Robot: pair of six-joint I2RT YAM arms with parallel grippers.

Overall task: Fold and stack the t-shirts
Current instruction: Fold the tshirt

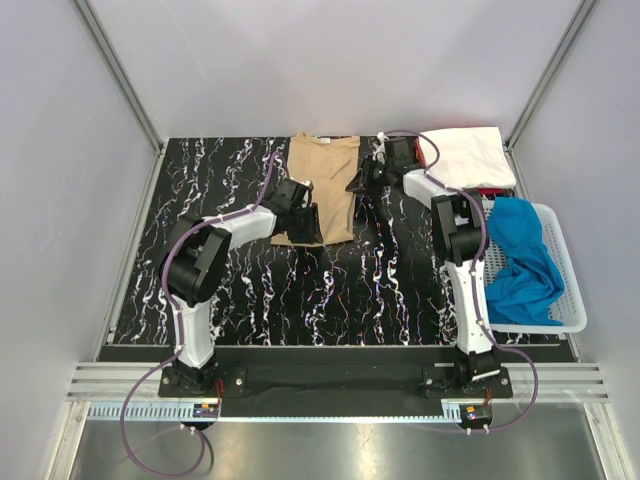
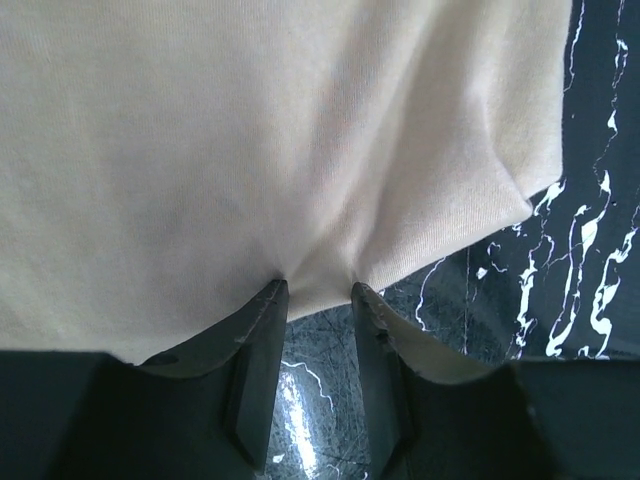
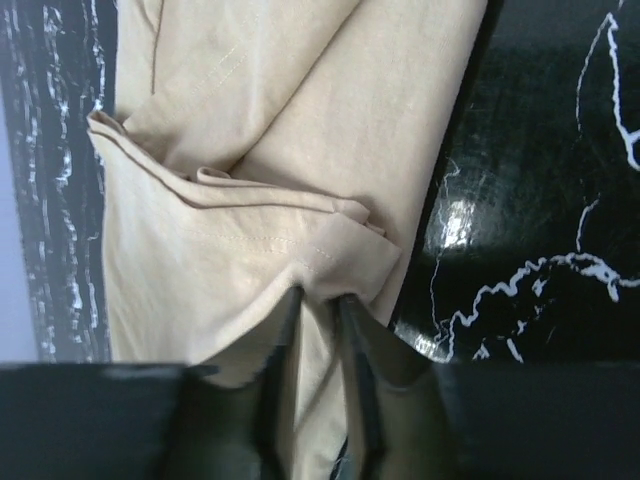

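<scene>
Watching the top cam, I saw the tan t-shirt (image 1: pixel 325 172) lying at upper centre of the frame on the black marbled table (image 1: pixel 330 295). It was folded lengthwise into a narrow strip, collar end toward the top.

The left gripper (image 1: pixel 306 218) sat at the strip's bottom edge, about midway along. On the left wrist cam its jaws were part open at the tan hem, w/ cloth puckering into the gap and wrinkles fanning out from the tips.

The right gripper (image 1: pixel 360 186) was at the strip's right edge, approx halfway up. On the right wrist cam its jaws stood nearly together, w/ a stitched fold of the same shirt nipped between the fingertips (image 3: pixel 292 300).

Other shirts, all at the right of the top frame:
- white t-shirt (image 1: pixel 465 155) lay flat at upper right
- red t-shirt (image 1: pixel 496 192) was just a sliver showing below it
- blue t-shirt (image 1: pixel 525 262) was crumpled in the white mesh basket (image 1: pixel 568 292), spilling over its near-left rim
</scene>
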